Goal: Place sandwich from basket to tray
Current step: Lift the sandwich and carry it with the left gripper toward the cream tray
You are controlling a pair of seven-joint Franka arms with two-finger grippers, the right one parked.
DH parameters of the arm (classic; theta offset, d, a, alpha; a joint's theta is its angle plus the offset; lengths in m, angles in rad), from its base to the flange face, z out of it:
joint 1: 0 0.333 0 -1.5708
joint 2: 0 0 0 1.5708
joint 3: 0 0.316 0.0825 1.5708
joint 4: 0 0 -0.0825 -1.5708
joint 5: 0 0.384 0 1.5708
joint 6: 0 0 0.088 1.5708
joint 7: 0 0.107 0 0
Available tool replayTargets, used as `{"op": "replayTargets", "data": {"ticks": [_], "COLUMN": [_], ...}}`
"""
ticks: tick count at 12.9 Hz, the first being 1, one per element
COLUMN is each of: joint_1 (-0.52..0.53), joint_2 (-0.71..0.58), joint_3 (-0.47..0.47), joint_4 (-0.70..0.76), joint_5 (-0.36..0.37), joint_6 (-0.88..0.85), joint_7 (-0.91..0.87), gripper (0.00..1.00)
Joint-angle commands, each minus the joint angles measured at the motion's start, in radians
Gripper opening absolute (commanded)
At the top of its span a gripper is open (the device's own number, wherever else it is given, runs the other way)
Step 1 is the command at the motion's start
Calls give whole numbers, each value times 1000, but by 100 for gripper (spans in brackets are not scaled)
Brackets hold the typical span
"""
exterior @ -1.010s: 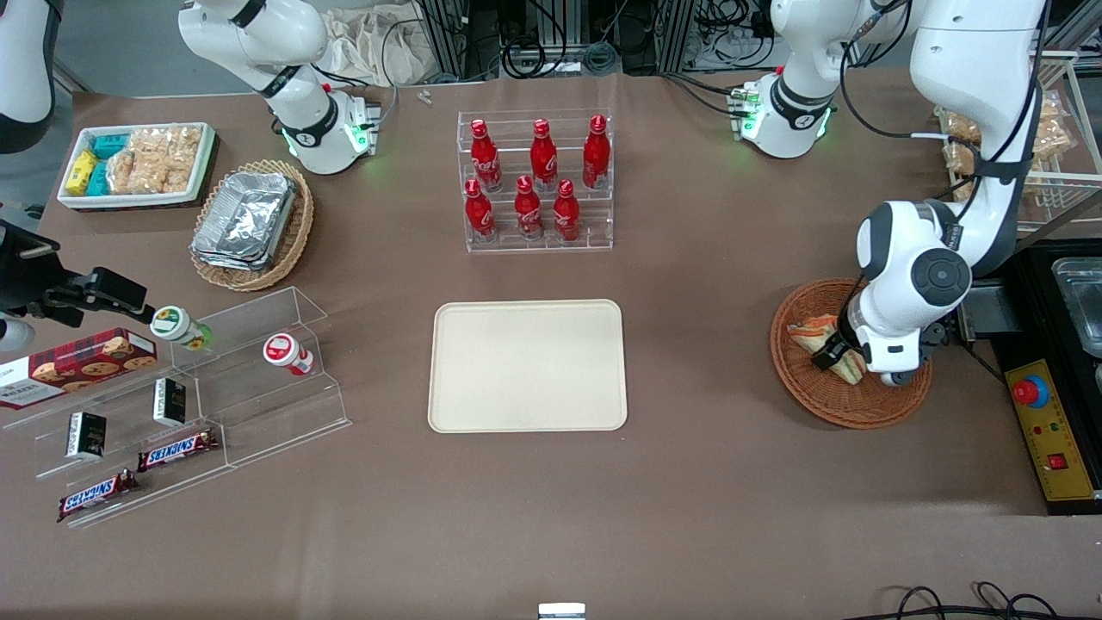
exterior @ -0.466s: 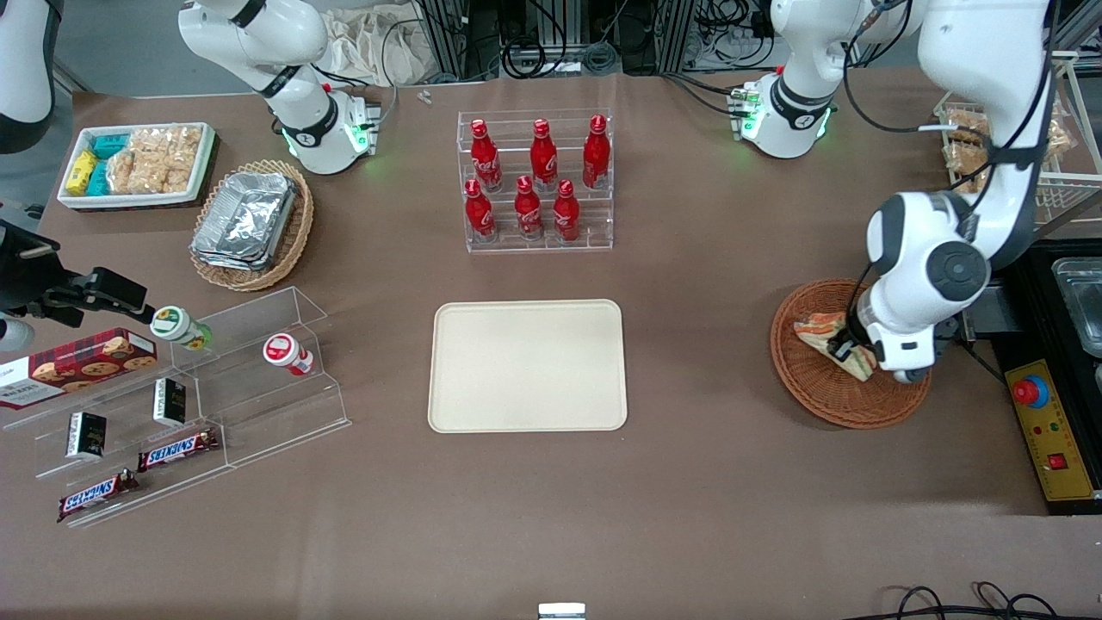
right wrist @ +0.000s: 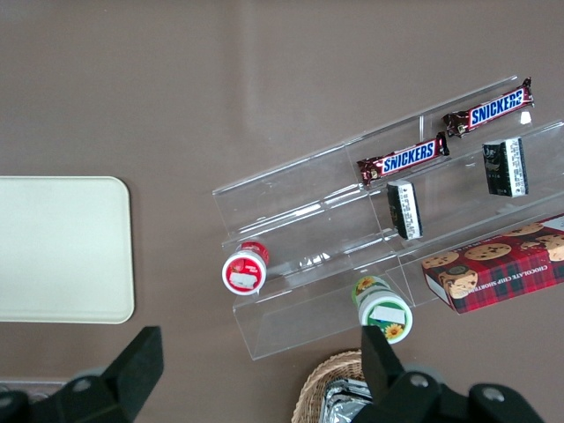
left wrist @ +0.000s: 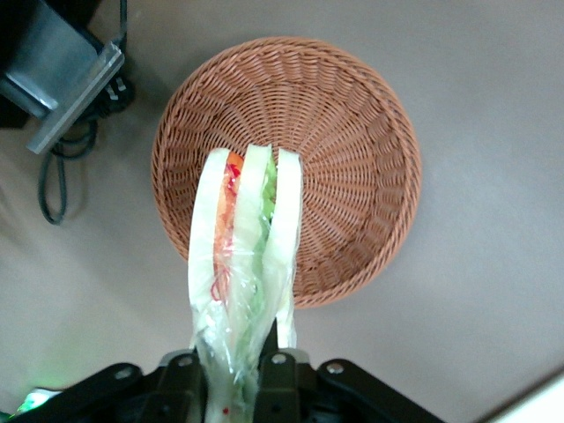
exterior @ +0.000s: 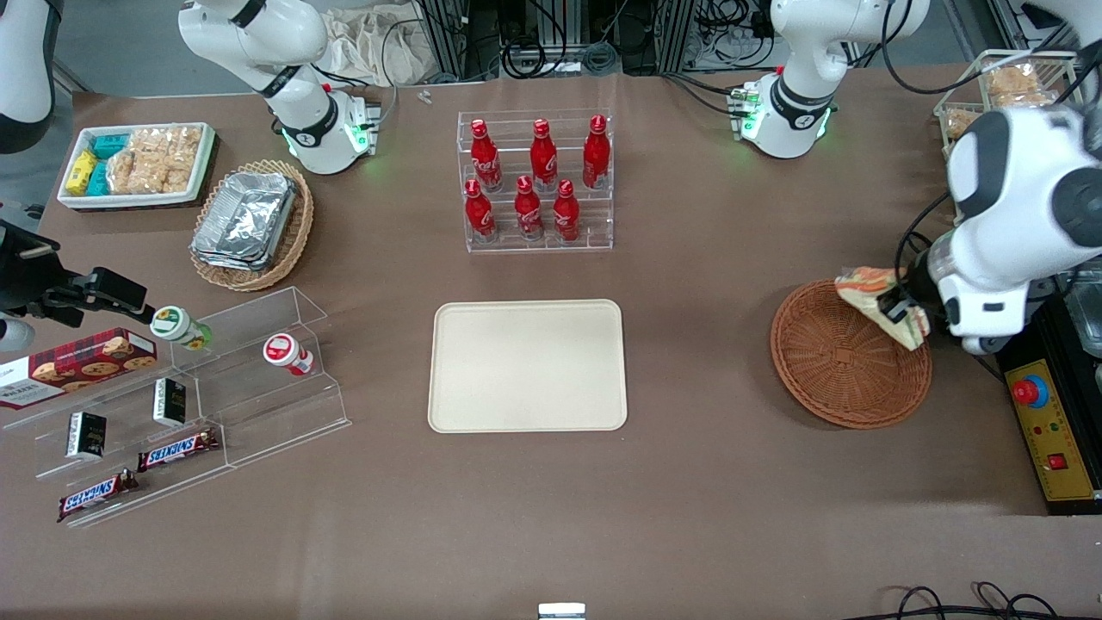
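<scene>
My left gripper [exterior: 900, 312] is shut on the sandwich [exterior: 871, 293], a plastic-wrapped wedge of pale bread with orange and green filling, and holds it in the air above the rim of the basket [exterior: 848, 366]. The round reddish-brown wicker basket is empty. In the left wrist view the sandwich [left wrist: 247, 256] hangs between my fingers [left wrist: 280, 374] over the basket [left wrist: 352, 150]. The cream-beige tray [exterior: 527, 365] lies flat at the table's middle, toward the parked arm from the basket, and is bare. It also shows in the right wrist view [right wrist: 62, 249].
A clear rack of red cola bottles [exterior: 534, 182] stands farther from the camera than the tray. A control box with a red button [exterior: 1052, 426] sits beside the basket. A tan basket of foil containers [exterior: 251, 222], a white snack bin [exterior: 138, 164] and clear snack shelves [exterior: 185, 396] lie toward the parked arm's end.
My left gripper has risen out of the basket with the sandwich, almost straight up. The basket now holds nothing.
</scene>
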Motion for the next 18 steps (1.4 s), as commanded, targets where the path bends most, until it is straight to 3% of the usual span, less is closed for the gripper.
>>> {"op": "replayTargets", "data": {"ticks": [1,5,8,10,13,18], "joint_1": [0,-18,-32,-34,-43,-155], "joint_2": [-46,-44,-23,18,129,258], "joint_3": [25,-5,-127,-218,-358,-363], "joint_4": [16,25,23,23,28,66], "joint_5": [-27,-27,-26,-26,-1,10], "joint_6": [-53,-56,-13,75,235,315], "joint_7": [177,314,315,285,72,58], "gripper": [0,0,0,0,0,0]}}
